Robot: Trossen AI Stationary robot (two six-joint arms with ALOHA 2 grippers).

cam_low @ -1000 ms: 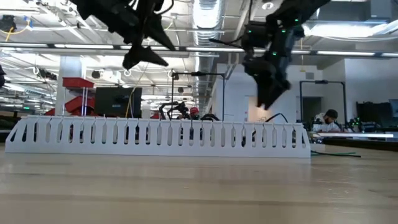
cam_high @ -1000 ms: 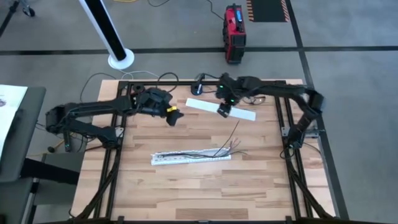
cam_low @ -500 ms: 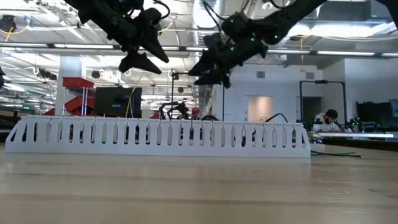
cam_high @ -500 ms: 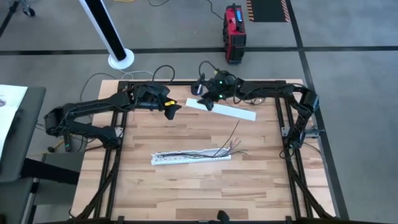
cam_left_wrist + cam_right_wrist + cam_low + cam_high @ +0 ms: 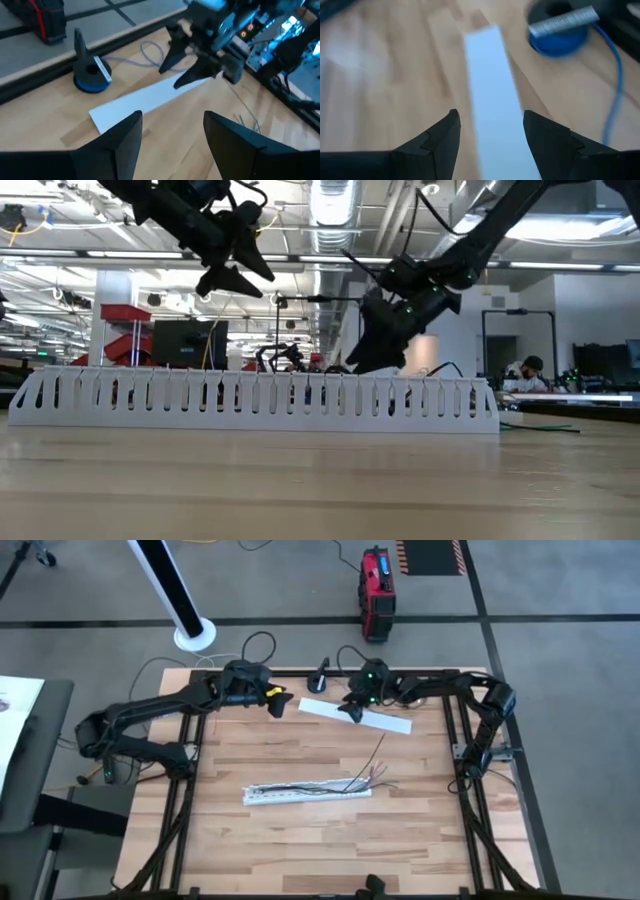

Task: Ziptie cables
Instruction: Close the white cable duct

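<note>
High view: cables [image 5: 365, 776] lie mid-table by slotted white strip [image 5: 307, 793], long axis across table, well apart from both my grippers at far edge. Right gripper [image 5: 350, 712] nearer, over flat white strip [image 5: 357, 716]; left gripper [image 5: 276, 702] beside it.

Left wrist view: fingers [image 5: 120, 142] spread, empty.

Right wrist view: fingers [image 5: 441, 137] spread, astride flat strip, nothing grasped.

The cables [image 5: 335, 783] are lying loose on the table as a thin bunch of grey and dark wires. Most are running along a perforated white strip [image 5: 300, 794]; their ends are fanning out past its right end, one dark wire angling up toward the far side.
</note>
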